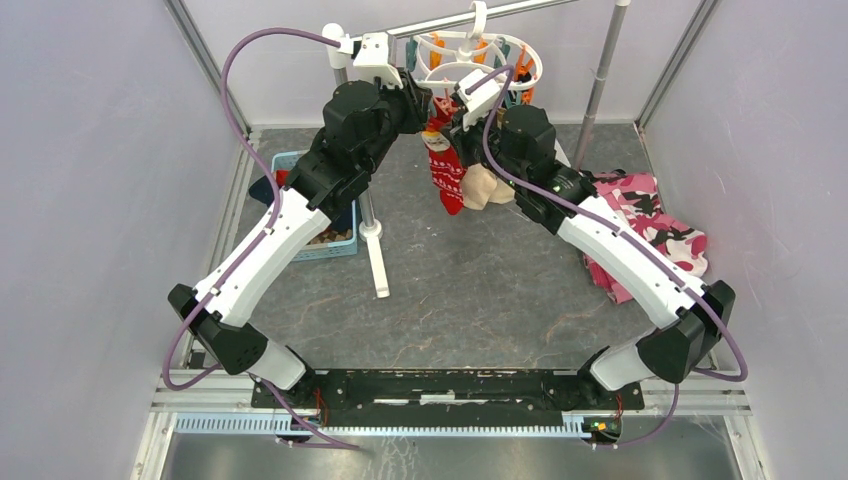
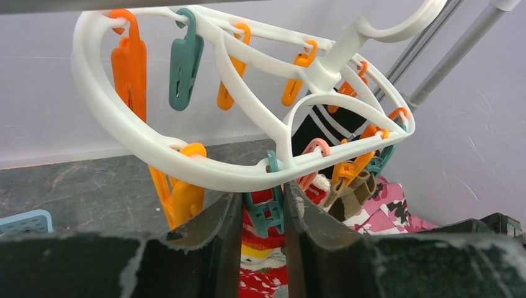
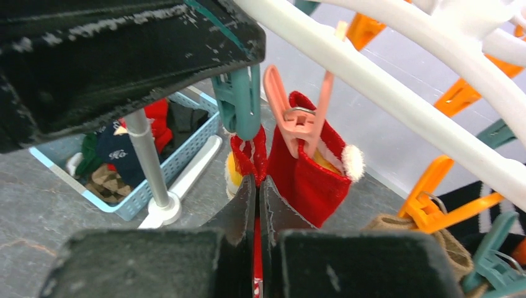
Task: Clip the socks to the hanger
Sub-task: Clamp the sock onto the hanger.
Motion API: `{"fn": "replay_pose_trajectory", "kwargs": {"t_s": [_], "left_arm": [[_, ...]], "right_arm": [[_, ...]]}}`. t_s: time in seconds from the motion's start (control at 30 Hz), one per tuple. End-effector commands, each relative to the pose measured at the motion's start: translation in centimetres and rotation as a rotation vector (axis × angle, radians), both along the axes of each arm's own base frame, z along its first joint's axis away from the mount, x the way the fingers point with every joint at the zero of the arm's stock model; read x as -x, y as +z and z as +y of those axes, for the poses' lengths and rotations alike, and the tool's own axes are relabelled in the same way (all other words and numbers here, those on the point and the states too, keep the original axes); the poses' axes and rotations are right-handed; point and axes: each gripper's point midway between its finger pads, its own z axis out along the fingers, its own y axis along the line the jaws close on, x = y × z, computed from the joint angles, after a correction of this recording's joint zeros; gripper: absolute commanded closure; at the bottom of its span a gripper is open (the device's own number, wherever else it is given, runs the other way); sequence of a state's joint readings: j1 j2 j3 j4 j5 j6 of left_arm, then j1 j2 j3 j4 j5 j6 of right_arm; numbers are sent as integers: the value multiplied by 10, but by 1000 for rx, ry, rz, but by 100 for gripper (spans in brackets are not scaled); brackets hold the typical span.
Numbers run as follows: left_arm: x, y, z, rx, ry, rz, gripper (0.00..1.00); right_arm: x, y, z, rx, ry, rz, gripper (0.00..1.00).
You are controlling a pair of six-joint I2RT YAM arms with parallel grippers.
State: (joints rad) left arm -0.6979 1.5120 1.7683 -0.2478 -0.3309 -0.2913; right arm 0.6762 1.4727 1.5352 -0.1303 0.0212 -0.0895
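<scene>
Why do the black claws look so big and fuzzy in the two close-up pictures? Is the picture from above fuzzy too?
Left wrist view: the left gripper sits right by the lens, so it looks huge and soft-edged; the hanger is sharp. Right wrist view: the right gripper blurs likewise; the red sock is clearer. Top view: even light, sharp, no strong glare.

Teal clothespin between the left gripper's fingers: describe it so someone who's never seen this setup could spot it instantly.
Find the white oval ring hanger at the back of the scene. On its near rim, the teal clothespin hangs pinched between the black fingers of the left gripper, just above the red sock. Beside it hang an orange peg and a salmon-pink peg; only this one is teal and gripped.
</scene>
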Motion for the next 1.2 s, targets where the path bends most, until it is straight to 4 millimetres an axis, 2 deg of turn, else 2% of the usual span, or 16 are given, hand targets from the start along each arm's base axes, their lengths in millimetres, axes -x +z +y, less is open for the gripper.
{"fn": "replay_pose_trajectory", "kwargs": {"t_s": [0.0,0.53,0.93,1.17], "left_arm": [[9,21,1,77,-15,-27,97],[8,19,1,97,-10,-13,98],[8,17,1,99,-9,-9,98],[7,15,1,98,-2,-3,98]], "right_arm": [[-1,29,11,-103,22,-41,100],[-1,56,10,-160,-35,-87,100],[-1,62,-3,-127,-125,-127,100],[7,76,-1,-146,-113,-147,100]]}}
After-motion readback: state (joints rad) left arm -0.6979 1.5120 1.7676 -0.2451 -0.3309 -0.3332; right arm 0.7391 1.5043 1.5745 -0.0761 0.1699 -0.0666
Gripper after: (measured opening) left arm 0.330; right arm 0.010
